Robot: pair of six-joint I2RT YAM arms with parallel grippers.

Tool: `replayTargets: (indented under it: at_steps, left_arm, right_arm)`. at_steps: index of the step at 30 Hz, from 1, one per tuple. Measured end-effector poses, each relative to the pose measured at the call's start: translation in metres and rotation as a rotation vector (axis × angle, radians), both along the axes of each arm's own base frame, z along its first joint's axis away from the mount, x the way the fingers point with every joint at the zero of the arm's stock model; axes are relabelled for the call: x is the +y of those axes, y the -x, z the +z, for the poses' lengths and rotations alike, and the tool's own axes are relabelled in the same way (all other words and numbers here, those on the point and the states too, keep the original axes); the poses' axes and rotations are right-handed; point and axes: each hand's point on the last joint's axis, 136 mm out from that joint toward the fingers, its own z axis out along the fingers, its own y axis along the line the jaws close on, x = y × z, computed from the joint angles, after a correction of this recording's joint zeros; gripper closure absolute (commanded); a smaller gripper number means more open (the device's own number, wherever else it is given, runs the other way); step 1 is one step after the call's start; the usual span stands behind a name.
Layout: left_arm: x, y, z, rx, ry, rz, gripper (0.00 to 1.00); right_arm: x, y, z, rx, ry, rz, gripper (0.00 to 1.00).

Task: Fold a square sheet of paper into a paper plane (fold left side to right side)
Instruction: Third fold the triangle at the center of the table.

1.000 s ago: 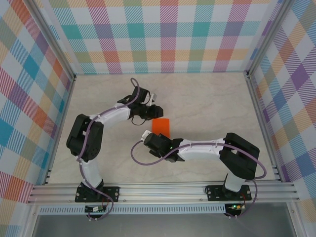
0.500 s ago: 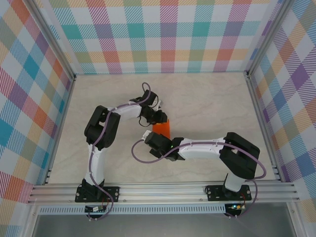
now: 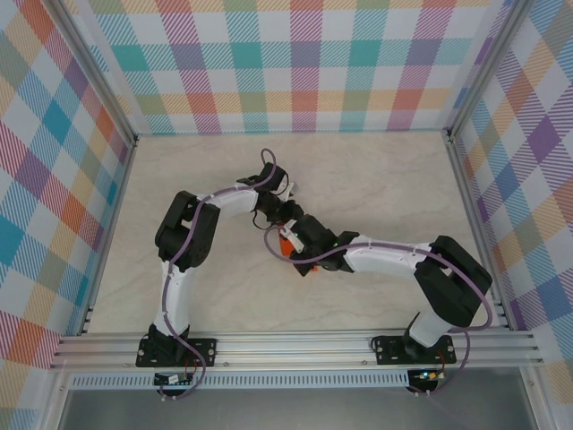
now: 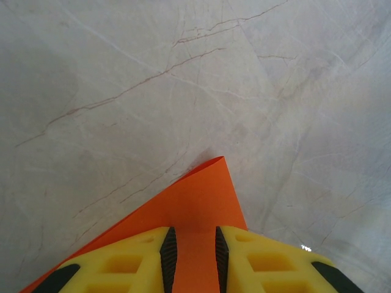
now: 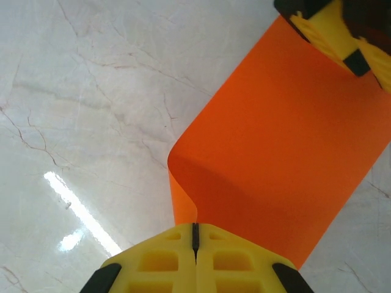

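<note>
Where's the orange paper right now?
Mid-table: the right wrist view shows the paper curled, its near edge pinched by the right gripper, the left gripper at its far corner.

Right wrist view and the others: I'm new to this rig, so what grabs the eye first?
The bright orange sheet of paper, curled over on the pale marble table mid-workspace. The right gripper is shut on its rolled edge, and the left gripper sits at the far corner, jaws narrowly apart.

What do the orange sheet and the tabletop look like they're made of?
The orange sheet looks like thin matte paper: it curls over smoothly. The tabletop looks like polished marble or marble-print laminate: fine veins and a glare streak.
</note>
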Motion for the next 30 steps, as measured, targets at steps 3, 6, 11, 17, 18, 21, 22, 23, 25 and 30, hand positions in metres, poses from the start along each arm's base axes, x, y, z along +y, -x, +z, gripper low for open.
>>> replayTargets:
  at_steps: [3, 6, 11, 17, 18, 21, 22, 23, 25, 30]
  left_arm:
    - [0.0, 0.0, 0.0, 0.003, -0.004, -0.001, 0.74]
    - [0.001, 0.0, -0.001, 0.004, -0.008, 0.0, 0.74]
    - [0.001, 0.0, -0.001, 0.004, -0.014, -0.002, 0.74]
    - [0.001, 0.0, -0.001, -0.004, -0.02, -0.007, 0.75]
    - [0.001, 0.0, -0.001, -0.004, -0.02, -0.008, 0.74]
    - [0.001, 0.0, -0.001, -0.008, -0.021, -0.013, 0.74]
    - [0.001, 0.0, -0.001, -0.008, -0.021, -0.014, 0.75]
    - [0.001, 0.0, -0.001, -0.009, -0.021, -0.016, 0.75]
    - [0.001, 0.0, -0.001, -0.01, -0.021, -0.017, 0.75]
    - [0.001, 0.0, -0.001, -0.01, -0.022, -0.017, 0.75]
  right_arm:
    - [-0.006, -0.007, 0.001, 0.056, -0.048, -0.021, 1.0]
    - [-0.013, -0.014, 0.001, 0.097, -0.085, -0.047, 1.0]
    - [-0.019, -0.022, -0.01, 0.161, -0.091, -0.078, 1.0]
    - [-0.023, -0.033, -0.02, 0.197, -0.079, -0.127, 1.0]
    - [-0.023, -0.035, -0.021, 0.199, -0.079, -0.134, 1.0]
    - [-0.025, -0.041, -0.023, 0.205, -0.075, -0.148, 1.0]
    - [-0.025, -0.043, -0.024, 0.207, -0.073, -0.15, 1.0]
    - [-0.025, -0.044, -0.024, 0.209, -0.072, -0.153, 1.0]
    - [-0.026, -0.046, -0.025, 0.212, -0.067, -0.159, 1.0]
    - [-0.028, -0.048, -0.025, 0.221, -0.067, -0.177, 1.0]
